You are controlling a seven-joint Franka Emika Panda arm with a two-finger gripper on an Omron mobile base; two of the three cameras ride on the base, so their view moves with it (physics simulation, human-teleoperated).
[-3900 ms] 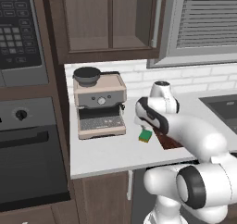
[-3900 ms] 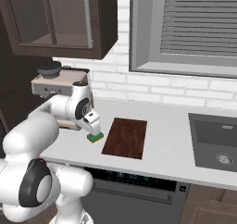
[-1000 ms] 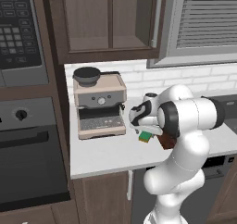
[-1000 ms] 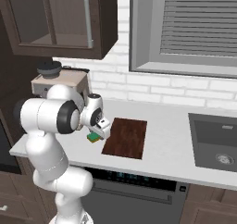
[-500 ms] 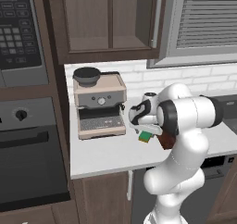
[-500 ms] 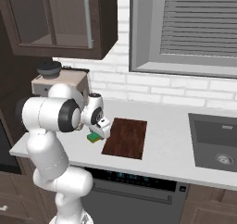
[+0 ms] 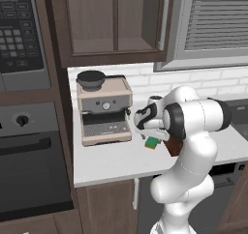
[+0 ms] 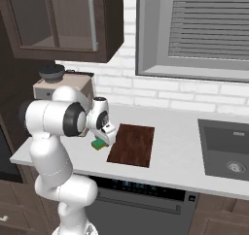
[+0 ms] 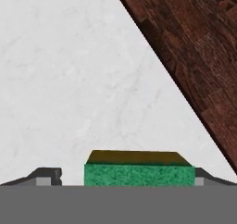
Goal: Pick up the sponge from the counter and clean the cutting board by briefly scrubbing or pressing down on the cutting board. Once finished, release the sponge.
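The sponge (image 7: 152, 143) (image 8: 98, 144), a small green block with a yellow underside, lies on the off-white counter (image 7: 111, 159) (image 8: 175, 154) just left of the dark reddish-brown cutting board (image 8: 132, 144). My gripper (image 7: 148, 137) (image 8: 103, 139) points down right over the sponge. In the hand view the sponge (image 9: 139, 174) sits between the two fingertips (image 9: 46, 176), with a gap on the left side, so the gripper (image 9: 125, 177) is open. There the cutting board (image 9: 199, 47) fills the upper right. In the left base view the board (image 7: 173, 147) is mostly hidden behind my arm.
A coffee machine (image 7: 103, 108) (image 8: 57, 85) stands on the counter to the left of the sponge. A dark sink basin (image 8: 227, 149) lies at the right. An oven column (image 7: 29, 155) bounds the counter's left end, and wall cabinets (image 7: 116, 20) hang above.
Since the earliest frames the arm has folded upward and the hand has come down around the sponge. Over the last second almost nothing moved; the sponge still lies in place.
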